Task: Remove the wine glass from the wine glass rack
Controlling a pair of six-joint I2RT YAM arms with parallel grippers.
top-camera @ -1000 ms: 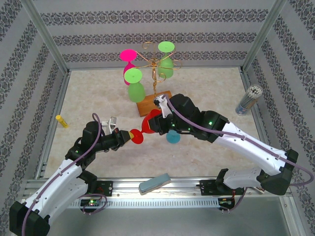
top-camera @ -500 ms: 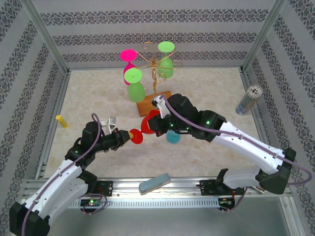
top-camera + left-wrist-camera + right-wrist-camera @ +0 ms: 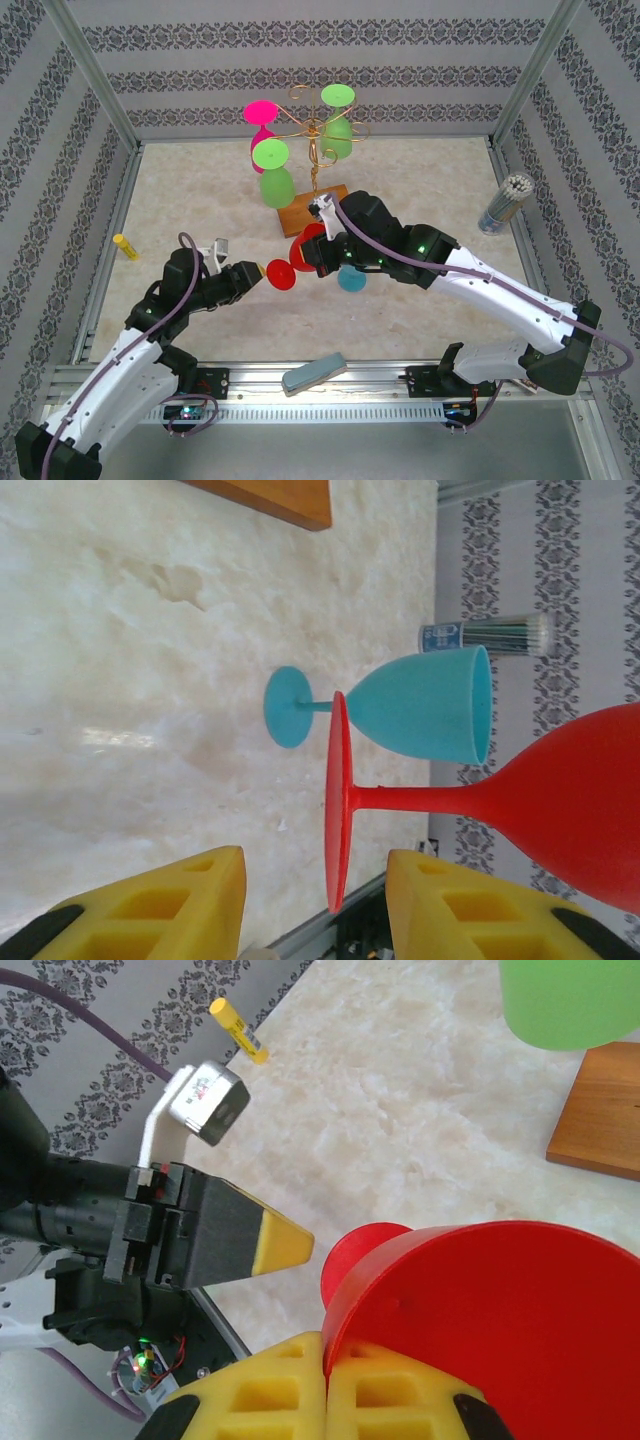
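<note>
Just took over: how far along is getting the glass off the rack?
Done: the red wine glass is off the wine glass rack; a blue glass stands on the table. In hand: the right gripper clamps the red bowl; the open left gripper faces its foot. Left: likely setting it down; three glasses hang on the rack.

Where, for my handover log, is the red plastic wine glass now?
In the top view, the red wine glass is held sideways mid-table by the right gripper, its foot toward the open left gripper, near the rack's wooden base.
</note>
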